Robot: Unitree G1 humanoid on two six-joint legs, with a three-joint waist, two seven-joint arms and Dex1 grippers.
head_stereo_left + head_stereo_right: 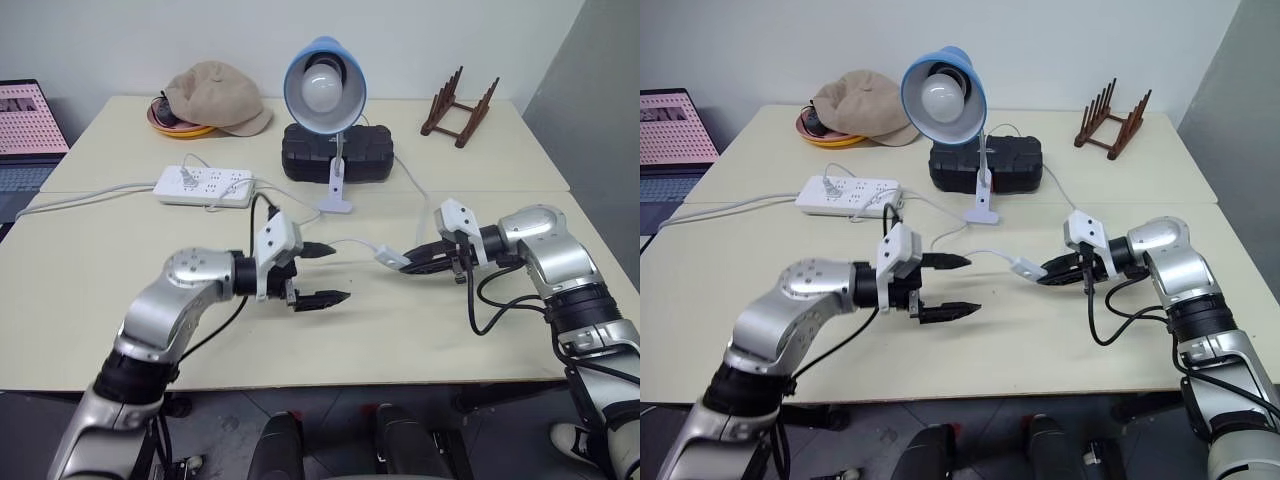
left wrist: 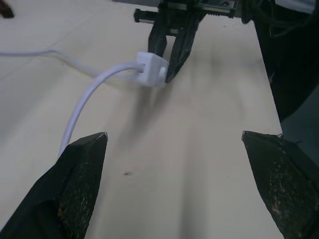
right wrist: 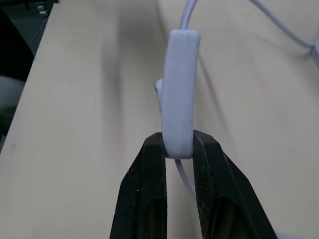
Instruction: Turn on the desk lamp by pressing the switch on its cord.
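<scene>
Table: cream surface, beneath both grippers. Behind them stand a black case, a white power strip to the left gripper's far side, a beige cap on a dish, and a wooden rack beyond the right gripper.

Desk lamp: blue shade tilted toward the robot, bulb unlit, clip base standing just ahead of the case, beyond the gap between the two grippers.

Left gripper: fingers spread wide, holding nothing, pointing toward the right gripper.

Right gripper: fingers pinched narrow on one end of the switch, pointing toward the left gripper.

Cord: runs from the switch back toward the lamp base, passing close by the left gripper's upper finger.

Switch: held clear of the table, projecting from the right gripper's tips, between the two grippers. The rocker sits on its side face.
</scene>
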